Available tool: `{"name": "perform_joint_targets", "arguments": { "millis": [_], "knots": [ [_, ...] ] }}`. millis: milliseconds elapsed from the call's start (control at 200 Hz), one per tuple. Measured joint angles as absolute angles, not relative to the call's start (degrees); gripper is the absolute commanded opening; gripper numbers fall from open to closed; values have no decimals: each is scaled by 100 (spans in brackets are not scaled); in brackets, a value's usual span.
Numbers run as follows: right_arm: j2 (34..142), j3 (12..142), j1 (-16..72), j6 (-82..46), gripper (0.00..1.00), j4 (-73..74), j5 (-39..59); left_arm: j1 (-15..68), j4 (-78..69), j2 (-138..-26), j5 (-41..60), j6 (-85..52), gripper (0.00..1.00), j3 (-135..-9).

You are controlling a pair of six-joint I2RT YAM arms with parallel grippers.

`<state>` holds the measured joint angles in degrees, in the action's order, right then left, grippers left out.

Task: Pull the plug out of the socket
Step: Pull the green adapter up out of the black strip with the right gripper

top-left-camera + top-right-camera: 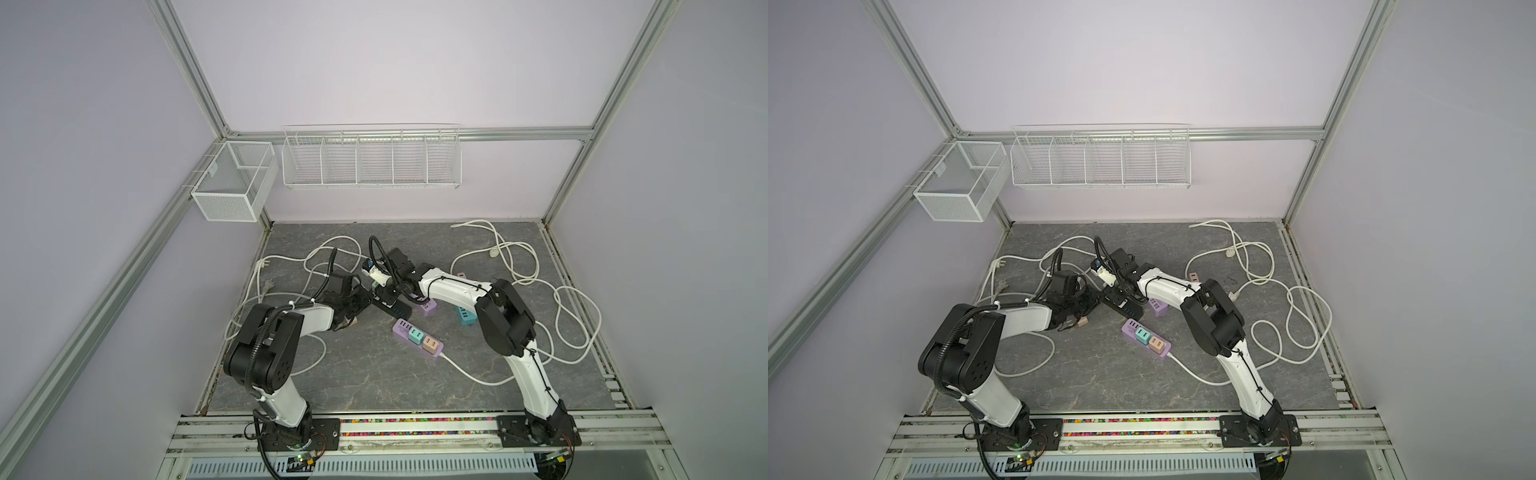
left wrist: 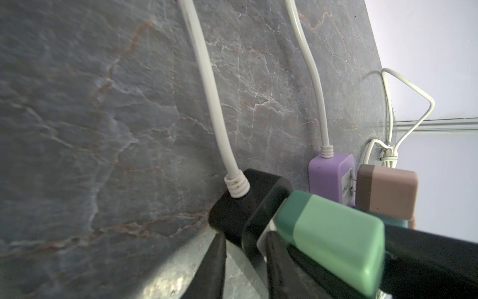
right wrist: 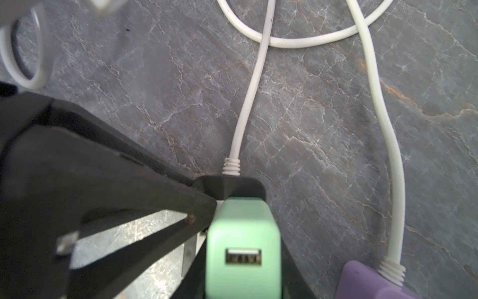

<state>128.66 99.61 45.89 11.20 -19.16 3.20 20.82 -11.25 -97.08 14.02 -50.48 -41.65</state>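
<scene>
- Grey marbled tabletop (image 1: 374,386), lilac walls, white cords looping everywhere.
- Both arms meet left of centre over the black strip (image 1: 398,310), which lies flat among the cords.
- Green plug (image 3: 243,227) sits in the cord end of the black strip, its USB port facing the right wrist camera. No prongs show, so I judge it seated.
- Right gripper (image 3: 243,274) is clamped on the plug, a black finger pressed to each flat side.
- Left gripper (image 2: 247,240) is closed across the black strip just beside the cord collar, pinning it down.
- Handling call: the plug is a small, hard, light plastic block. Its skin is smooth, so it could slip if squeezed at the rounded corners.
- Best hold, I'd say, is the flat sides, low down near the black strip.
- Only prong friction holds it, I reckon. A straight pull along the prongs should free it, while a tilt could jam or bend them.
- Black strip looks light and its cord floppy, so without the left hold it would likely lift with the plug.
- Purple strip (image 1: 417,338) with its two chargers lies near, clear of both grippers.
</scene>
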Motion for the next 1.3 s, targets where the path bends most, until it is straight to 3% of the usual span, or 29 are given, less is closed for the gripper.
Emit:
{"name": "perform_joint_targets", "arguments": {
  "millis": [1300],
  "knots": [
    [12794,10143,4532,1240,19,-2213,432,2185,-1114,-9703,1140,-5061,28,-4160]
  ]
}}
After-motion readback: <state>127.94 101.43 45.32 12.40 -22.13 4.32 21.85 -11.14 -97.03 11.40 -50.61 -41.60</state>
